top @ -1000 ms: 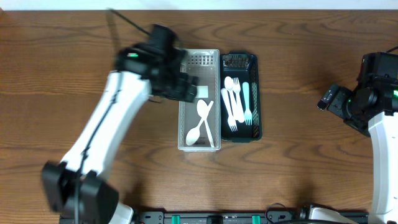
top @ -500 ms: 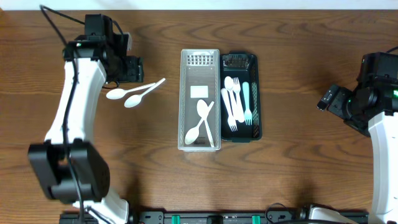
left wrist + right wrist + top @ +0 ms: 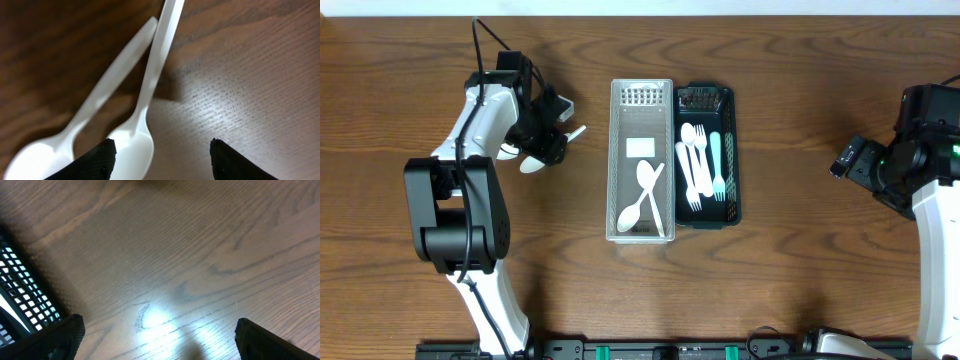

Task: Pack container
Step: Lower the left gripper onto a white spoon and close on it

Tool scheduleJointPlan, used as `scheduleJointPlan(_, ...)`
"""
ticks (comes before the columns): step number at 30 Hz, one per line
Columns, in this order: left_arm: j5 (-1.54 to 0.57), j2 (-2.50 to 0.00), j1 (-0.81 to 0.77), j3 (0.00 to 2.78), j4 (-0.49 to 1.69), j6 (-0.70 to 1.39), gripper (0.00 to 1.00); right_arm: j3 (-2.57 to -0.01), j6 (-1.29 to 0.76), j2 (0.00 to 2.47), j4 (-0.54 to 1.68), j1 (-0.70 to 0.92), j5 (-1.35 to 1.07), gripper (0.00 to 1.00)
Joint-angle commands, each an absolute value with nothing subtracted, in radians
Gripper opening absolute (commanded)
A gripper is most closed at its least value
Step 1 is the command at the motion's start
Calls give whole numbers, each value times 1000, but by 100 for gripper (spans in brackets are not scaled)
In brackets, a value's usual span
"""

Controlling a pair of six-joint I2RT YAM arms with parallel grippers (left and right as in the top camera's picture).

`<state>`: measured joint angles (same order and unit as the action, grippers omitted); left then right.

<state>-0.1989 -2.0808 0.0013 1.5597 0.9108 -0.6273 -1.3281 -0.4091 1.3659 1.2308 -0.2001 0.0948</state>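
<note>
Packing partly done: two spoons lie outside the container.

The clear container (image 3: 640,120) sits mid-table and holds two white spoons (image 3: 644,195). Just beside it on the right, a black tray (image 3: 733,180) carries white forks and spoons. Well to the left, two loose spoons (image 3: 145,100) lie on the wooden table (image 3: 800,80), handles touching. Your left gripper (image 3: 161,160) hovers directly over them, fingers partly open and gripping nothing, with one spoon bowl just beside a finger. Your right gripper (image 3: 160,340), far to the right, is spread wide and empty above bare wood. Likely remaining work: grasp the loose spoons and carry them over — neither is held yet.
</note>
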Motion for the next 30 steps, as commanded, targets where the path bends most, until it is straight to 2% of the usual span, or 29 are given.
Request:
scheduleJointPlan(1, -198, -2083, -2, 1557, 904, -707, 63, -1326, -403, 1367, 1227, -209, 109, 99)
scheduleJointPlan(18, -199, -2104, -2, 1542, 872, -823, 59, -1326, -403, 1367, 1222, -209, 109, 99)
scheduleJointPlan(30, -242, -2154, -6, 1541, 880, -823, 56, -1326, -403, 1367, 1223, -209, 109, 99)
